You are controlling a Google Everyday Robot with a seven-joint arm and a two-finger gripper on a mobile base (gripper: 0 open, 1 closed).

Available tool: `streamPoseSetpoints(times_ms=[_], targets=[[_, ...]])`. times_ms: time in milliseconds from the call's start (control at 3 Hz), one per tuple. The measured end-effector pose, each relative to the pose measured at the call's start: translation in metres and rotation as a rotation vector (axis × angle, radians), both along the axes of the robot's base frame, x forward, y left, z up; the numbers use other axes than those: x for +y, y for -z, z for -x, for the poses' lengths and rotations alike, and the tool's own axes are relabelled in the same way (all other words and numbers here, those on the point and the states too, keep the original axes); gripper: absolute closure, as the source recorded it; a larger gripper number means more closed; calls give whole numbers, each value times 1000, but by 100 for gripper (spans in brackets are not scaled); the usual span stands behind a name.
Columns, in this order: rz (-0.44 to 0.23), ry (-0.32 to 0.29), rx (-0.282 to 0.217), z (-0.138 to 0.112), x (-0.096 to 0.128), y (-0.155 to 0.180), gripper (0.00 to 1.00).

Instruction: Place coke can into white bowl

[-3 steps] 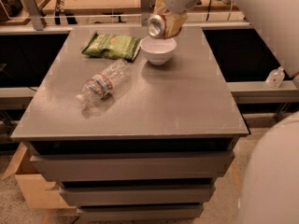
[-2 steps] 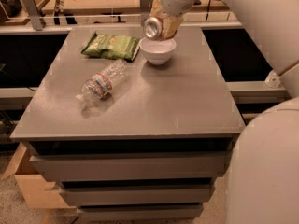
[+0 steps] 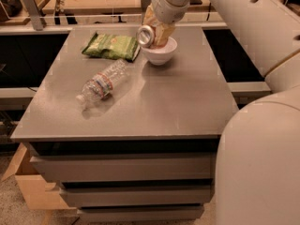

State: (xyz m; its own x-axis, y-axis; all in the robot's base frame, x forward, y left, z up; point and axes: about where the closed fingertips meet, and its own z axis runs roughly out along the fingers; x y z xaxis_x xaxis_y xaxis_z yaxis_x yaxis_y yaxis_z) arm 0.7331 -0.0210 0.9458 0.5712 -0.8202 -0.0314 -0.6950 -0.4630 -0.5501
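The coke can (image 3: 146, 35) lies tilted on its side in my gripper (image 3: 154, 32), its silver end facing the camera. It hangs just above the left part of the white bowl (image 3: 161, 55), which stands on the grey table (image 3: 178, 97) at the back middle. My gripper comes down from the arm at the top of the view and is shut on the can. The bowl's inside is partly hidden by the can and gripper.
A green snack bag (image 3: 111, 46) lies left of the bowl. A clear plastic water bottle (image 3: 102, 83) with a red label lies on its side at the table's left middle. My large white arm fills the right side. A cardboard box (image 3: 28, 184) sits at the floor, lower left.
The gripper with the can has moved left and lower, closer over the bowl. The bowl, bag and bottle have not moved on the table.
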Motion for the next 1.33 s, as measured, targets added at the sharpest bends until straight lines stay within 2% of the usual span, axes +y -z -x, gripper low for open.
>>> streamPoseSetpoints(times_ms=[333,1333], targets=[[2,-1,2,-1,1,3,81],[4,-8,15,-2,6,12,12]])
